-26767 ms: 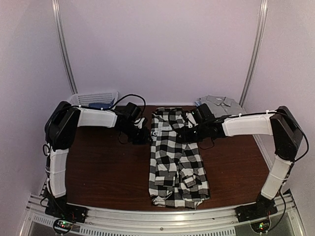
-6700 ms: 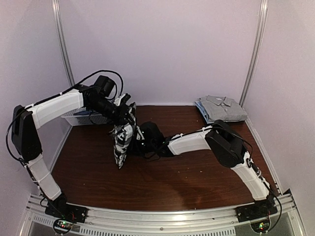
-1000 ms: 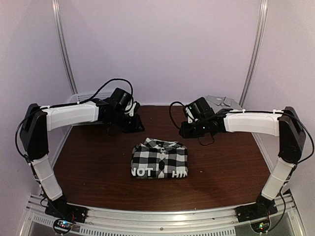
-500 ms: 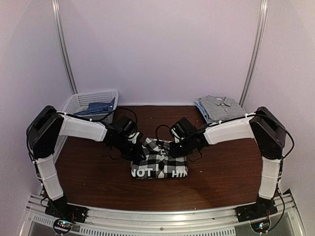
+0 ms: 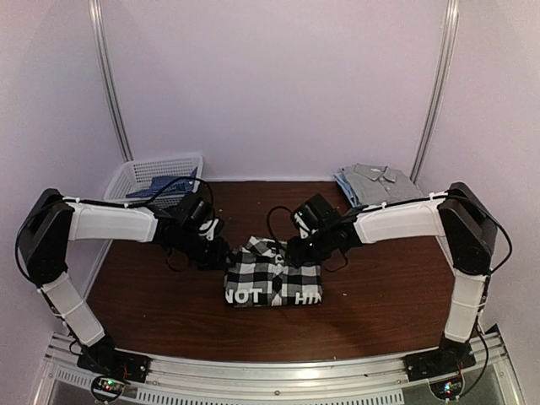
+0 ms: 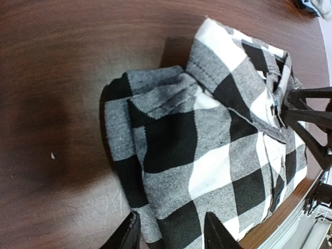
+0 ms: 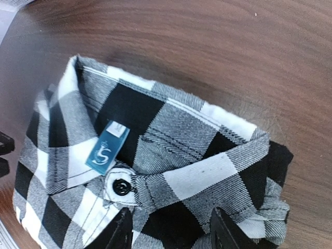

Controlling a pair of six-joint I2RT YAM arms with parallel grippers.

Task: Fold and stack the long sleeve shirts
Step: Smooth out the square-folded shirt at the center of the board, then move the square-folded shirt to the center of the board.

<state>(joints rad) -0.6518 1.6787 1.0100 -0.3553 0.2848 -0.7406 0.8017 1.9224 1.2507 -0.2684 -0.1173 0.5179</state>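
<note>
At centre: 1 checked shirt (image 5: 273, 276) | far-right: 1 grey shirt (image 5: 377, 184) | left fingers (image 5: 221, 253), right fingers (image 5: 295, 251): parted

**A small robotics lab booth**

Plain pale walls (image 5: 278, 84) close in on three sides of a dark wooden table (image 5: 380, 295), and bare metal uprights (image 5: 105, 84) run up the back corners. Along the near edge lies an aluminium rail (image 5: 278, 371). Two white-and-black robot arms, the left arm (image 5: 110, 224) and the right arm (image 5: 396, 221), are bolted to it. Black cables loop off them and small lights (image 5: 105, 386) glow at their bases. The only household things are a white plastic basket (image 5: 139, 173) holding blue cloth at the far left, a folded grey shirt (image 5: 380, 181) at the far right, and a folded checked shirt (image 5: 274, 278) mid-table.
</note>
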